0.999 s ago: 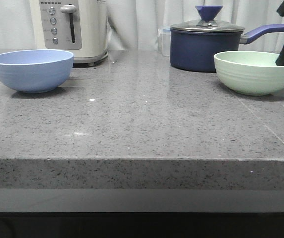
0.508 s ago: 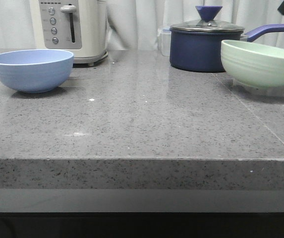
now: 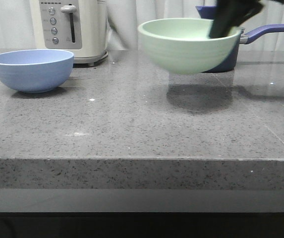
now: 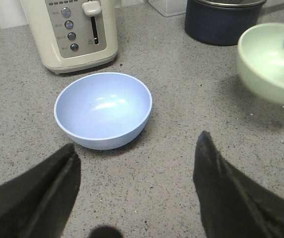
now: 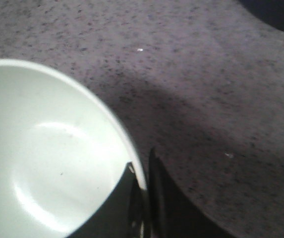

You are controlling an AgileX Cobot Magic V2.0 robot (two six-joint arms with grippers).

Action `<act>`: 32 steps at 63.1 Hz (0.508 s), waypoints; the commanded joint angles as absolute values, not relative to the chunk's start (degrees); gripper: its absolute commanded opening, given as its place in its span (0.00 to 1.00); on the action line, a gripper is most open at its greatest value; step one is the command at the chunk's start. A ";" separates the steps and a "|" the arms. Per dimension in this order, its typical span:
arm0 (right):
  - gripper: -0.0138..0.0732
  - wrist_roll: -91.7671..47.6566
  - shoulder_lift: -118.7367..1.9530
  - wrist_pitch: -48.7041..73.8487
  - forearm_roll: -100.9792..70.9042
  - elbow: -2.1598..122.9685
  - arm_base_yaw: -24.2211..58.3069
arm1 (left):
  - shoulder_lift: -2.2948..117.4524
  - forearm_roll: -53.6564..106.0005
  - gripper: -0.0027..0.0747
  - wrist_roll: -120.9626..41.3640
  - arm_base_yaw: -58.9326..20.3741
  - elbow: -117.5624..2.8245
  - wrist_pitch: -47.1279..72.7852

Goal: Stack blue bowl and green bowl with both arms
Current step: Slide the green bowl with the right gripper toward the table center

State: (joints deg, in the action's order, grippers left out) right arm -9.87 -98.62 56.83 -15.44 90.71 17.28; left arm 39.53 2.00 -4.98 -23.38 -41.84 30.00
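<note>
The blue bowl (image 3: 31, 69) sits on the grey counter at the far left; in the left wrist view it (image 4: 103, 109) lies just beyond my left gripper (image 4: 137, 151), which is open, empty and hovering above the counter. My right gripper (image 3: 225, 22) is shut on the rim of the green bowl (image 3: 189, 43), one finger inside and one outside, and holds the bowl in the air over the middle of the counter. The right wrist view shows the green bowl (image 5: 47, 148) clamped at its rim by the right gripper (image 5: 142, 171). The green bowl also shows in the left wrist view (image 4: 268, 64).
A cream toaster (image 3: 71, 27) stands behind the blue bowl. A dark navy lidded saucepan (image 3: 231, 54) with a blue handle stands at the back right, mostly behind the green bowl. A clear container (image 4: 169, 5) sits beside it. The counter's front edge (image 3: 142, 159) runs across the front view.
My right gripper has lifted the green bowl off the counter at the right and carried it left and up, toward the middle. The blue bowl has not moved.
</note>
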 commanded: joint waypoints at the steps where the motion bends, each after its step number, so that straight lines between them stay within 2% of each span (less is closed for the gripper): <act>1: 0.10 -8.11 -97.46 52.69 -15.06 92.87 19.30 | 39.62 2.19 0.65 -4.95 -23.86 -43.55 25.43; 21: 0.12 -7.12 -101.57 49.09 -16.45 92.87 20.13 | 39.62 2.19 0.65 -4.95 -23.86 -43.55 25.43; 32: 0.26 -6.77 -102.64 47.86 -17.04 92.87 20.13 | 39.62 2.19 0.65 -4.95 -23.86 -43.55 25.43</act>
